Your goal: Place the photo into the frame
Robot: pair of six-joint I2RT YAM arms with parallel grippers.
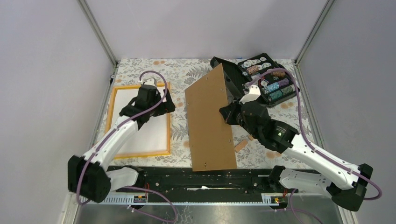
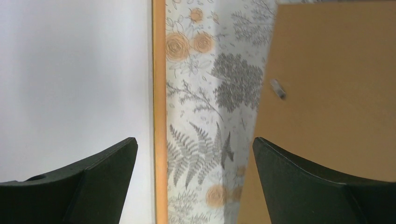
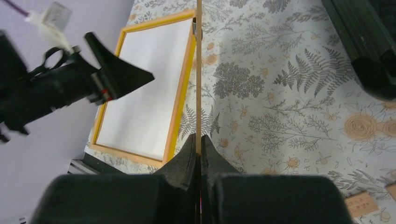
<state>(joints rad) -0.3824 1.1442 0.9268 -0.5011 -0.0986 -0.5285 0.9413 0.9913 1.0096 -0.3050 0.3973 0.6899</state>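
Note:
The orange-yellow frame [image 1: 110, 116] lies flat at the left of the table. The photo [image 1: 156, 135] lies inside it, plain white back up. My left gripper [image 1: 168, 105] hovers open over the frame's right border [image 2: 159, 93], with nothing between its fingers; the photo [image 2: 74, 74] shows on one side and flowered cloth on the other. My right gripper [image 1: 229, 112] is shut on the right edge of a brown backing board [image 1: 210, 121], which it holds tilted up at mid-table. In the right wrist view the board [image 3: 199, 70] shows edge-on between the pinched fingers [image 3: 189, 154], with the frame [image 3: 181, 100] beyond.
An open black case of chips [image 1: 261, 79] stands at the back right, close behind the raised board. A small wooden tag [image 1: 239, 145] lies on the flowered cloth by the board's near right corner. Grey walls close in both sides.

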